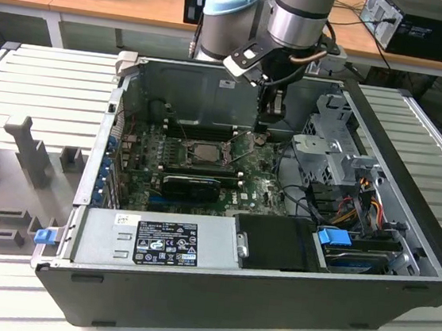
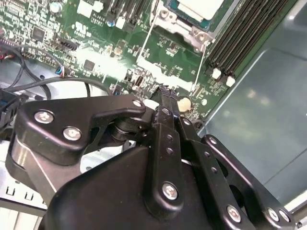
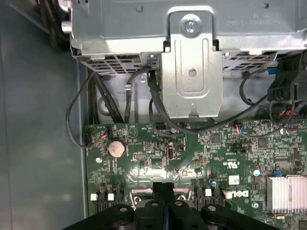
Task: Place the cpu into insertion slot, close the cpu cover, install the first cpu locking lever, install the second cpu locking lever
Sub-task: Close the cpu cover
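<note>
A black two-fingered gripper [image 1: 267,121] reaches into an open dark grey computer case [image 1: 269,307], which lies on its side so its green circuit board [image 3: 144,158] faces upward. The fingers [image 3: 159,191] are pressed together and hold nothing, probably to form one narrow pushing tip. The small pale silver square cpu [image 2: 199,6] already sits in the metal-rimmed insertion slot [image 1: 187,152], near the gripper, beside thin wire locking levers [image 2: 146,43] that appear unlatched.
</note>
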You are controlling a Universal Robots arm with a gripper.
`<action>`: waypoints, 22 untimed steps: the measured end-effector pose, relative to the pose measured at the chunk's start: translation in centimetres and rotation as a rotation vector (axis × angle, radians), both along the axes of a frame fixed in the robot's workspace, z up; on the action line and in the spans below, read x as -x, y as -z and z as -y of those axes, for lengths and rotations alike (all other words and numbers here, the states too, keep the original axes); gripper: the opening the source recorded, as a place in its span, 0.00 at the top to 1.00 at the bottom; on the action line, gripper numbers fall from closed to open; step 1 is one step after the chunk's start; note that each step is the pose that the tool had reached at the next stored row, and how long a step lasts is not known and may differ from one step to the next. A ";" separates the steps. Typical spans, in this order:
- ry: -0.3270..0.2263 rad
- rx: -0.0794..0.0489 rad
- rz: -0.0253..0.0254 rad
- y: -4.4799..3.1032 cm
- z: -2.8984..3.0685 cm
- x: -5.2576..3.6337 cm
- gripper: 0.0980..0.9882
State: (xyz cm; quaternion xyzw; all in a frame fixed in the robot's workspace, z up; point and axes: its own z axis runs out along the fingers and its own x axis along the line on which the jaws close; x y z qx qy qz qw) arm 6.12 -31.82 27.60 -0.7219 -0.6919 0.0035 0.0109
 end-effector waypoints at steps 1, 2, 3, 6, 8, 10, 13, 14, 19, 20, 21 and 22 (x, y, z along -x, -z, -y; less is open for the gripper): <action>-0.016 0.000 0.0000 0.35 0.00 -0.60 0.99; -0.073 0.000 0.0000 1.16 0.01 -0.82 0.99; -0.089 0.000 0.0000 1.55 0.00 -0.86 0.99; -0.099 0.000 -0.0001 2.31 0.01 -1.23 0.99; -0.101 0.000 0.0000 2.70 0.01 -1.23 0.99; -0.101 0.000 0.0000 2.95 0.00 -0.88 0.99; -0.101 0.000 0.0000 2.97 0.00 0.04 0.99; -0.101 0.000 0.0001 2.97 0.00 0.38 0.99; -0.101 0.000 0.0000 2.98 0.00 1.16 0.99; -0.101 0.000 0.0000 2.98 0.00 1.25 0.99; -0.101 0.000 0.0000 2.98 0.01 1.32 0.99; -0.101 0.000 0.0000 2.98 0.01 1.42 0.99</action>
